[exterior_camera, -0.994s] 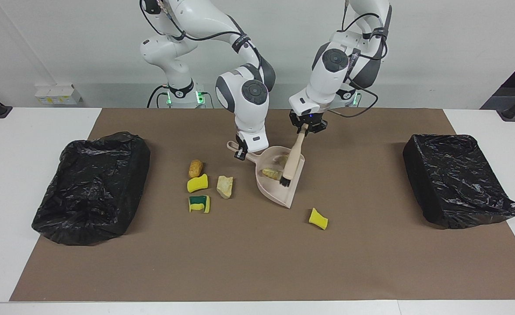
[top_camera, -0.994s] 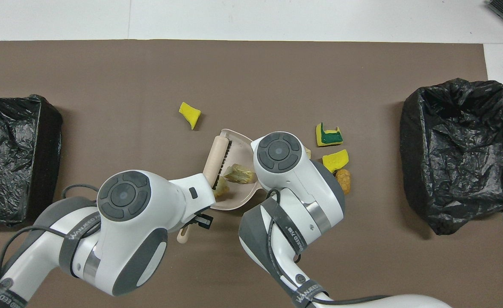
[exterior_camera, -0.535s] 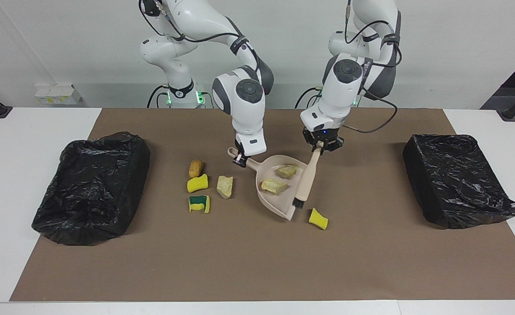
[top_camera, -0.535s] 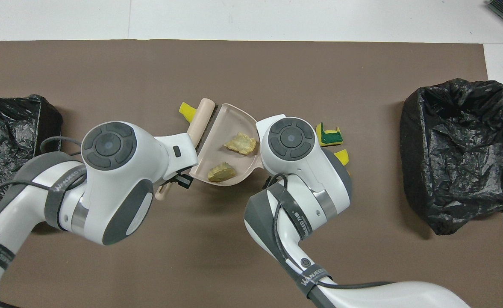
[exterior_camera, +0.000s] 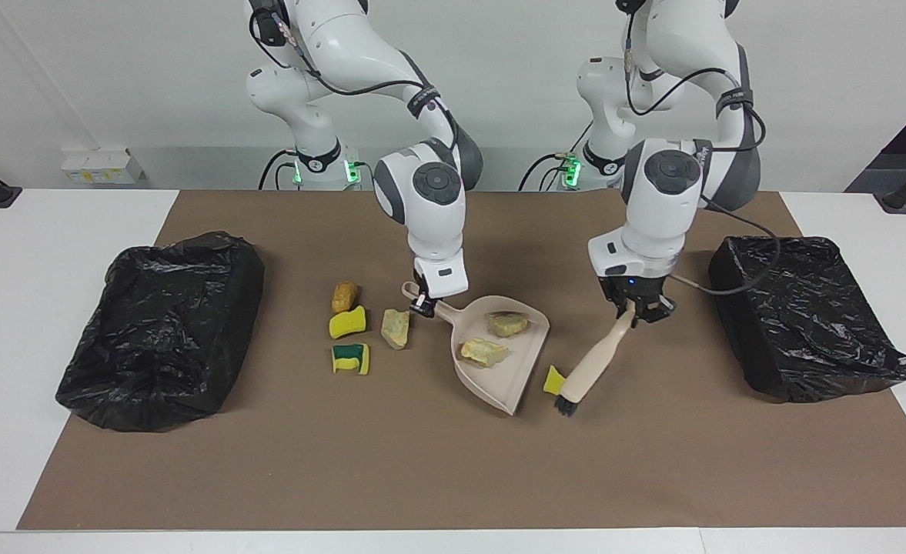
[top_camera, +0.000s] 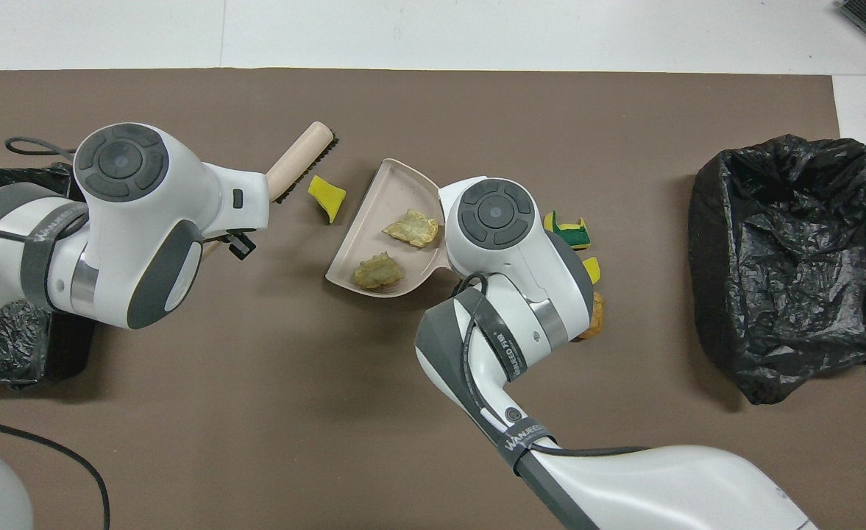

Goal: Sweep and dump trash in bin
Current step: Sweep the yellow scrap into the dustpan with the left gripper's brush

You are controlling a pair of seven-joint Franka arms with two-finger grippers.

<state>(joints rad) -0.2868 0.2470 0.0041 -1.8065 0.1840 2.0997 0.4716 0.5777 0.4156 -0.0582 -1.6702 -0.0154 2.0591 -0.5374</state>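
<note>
My right gripper (exterior_camera: 422, 302) is shut on the handle of the beige dustpan (exterior_camera: 503, 358), which rests on the mat with two pale rock-like lumps (exterior_camera: 483, 352) in it. My left gripper (exterior_camera: 636, 312) is shut on the handle of the hand brush (exterior_camera: 595, 365), whose black bristles are above the mat near a yellow sponge piece (exterior_camera: 553, 380). That piece lies between the brush and the dustpan's open edge (top_camera: 327, 197). A brown lump (exterior_camera: 344, 295), a yellow sponge (exterior_camera: 347, 322), a beige rock (exterior_camera: 396, 328) and a green-and-yellow sponge (exterior_camera: 351, 358) lie beside the dustpan handle, toward the right arm's end.
A black-bagged bin (exterior_camera: 164, 331) stands at the right arm's end of the brown mat (exterior_camera: 437, 462). A second black-bagged bin (exterior_camera: 803, 315) stands at the left arm's end, close to my left arm's elbow.
My left gripper lifted the brush out of the dustpan and carried it toward the left arm's end, holding the bristles above the mat near the lone yellow sponge. The dustpan slid farther from the robots.
</note>
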